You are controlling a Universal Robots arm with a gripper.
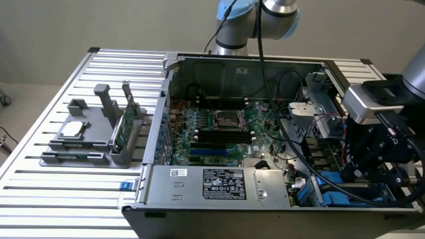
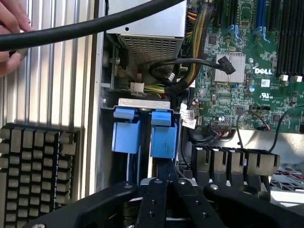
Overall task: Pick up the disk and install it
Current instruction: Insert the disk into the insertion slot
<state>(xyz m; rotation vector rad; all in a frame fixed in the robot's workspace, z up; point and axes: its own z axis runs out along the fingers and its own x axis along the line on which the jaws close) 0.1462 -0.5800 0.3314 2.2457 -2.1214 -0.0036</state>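
Observation:
The disk stands edge-on in the drive bay at the case's corner, its blue carrier rail facing the wrist camera beside a second blue carrier. My gripper sits right behind it, the two black fingers drawn close on the thin dark edge under the blue rail. In the exterior view my gripper hangs over the blue carriers at the case's front corner, on the exterior view's right.
The open computer case holds a motherboard and a power supply. A grey holder carries a silver chip and a green card. A hand, a black cable and a keyboard lie beside the case.

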